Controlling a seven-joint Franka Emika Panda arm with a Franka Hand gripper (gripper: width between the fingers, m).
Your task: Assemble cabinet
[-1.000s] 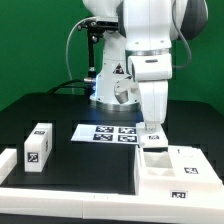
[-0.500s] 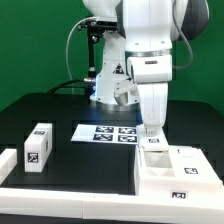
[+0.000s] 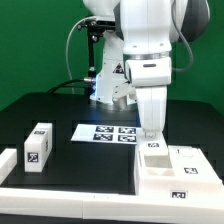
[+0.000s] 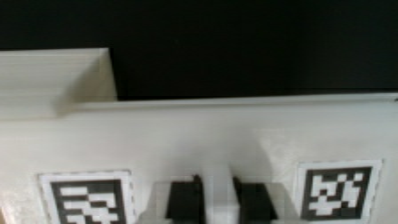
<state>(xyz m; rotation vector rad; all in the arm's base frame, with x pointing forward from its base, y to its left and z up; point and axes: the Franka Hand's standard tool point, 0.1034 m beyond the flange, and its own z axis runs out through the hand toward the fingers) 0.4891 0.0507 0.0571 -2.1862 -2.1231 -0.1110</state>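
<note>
White cabinet (image 3: 172,168): far edge meets gripper (image 3: 152,134).
Jaws: clamped on a small white block.
Black tabletop (image 3: 60,108): open beyond that edge.

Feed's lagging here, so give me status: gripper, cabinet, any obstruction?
Gripper at cabinet far wall, fingers clamped on a block. Cabinet resting on table. Nothing blocking; small white block is the one held.
</note>
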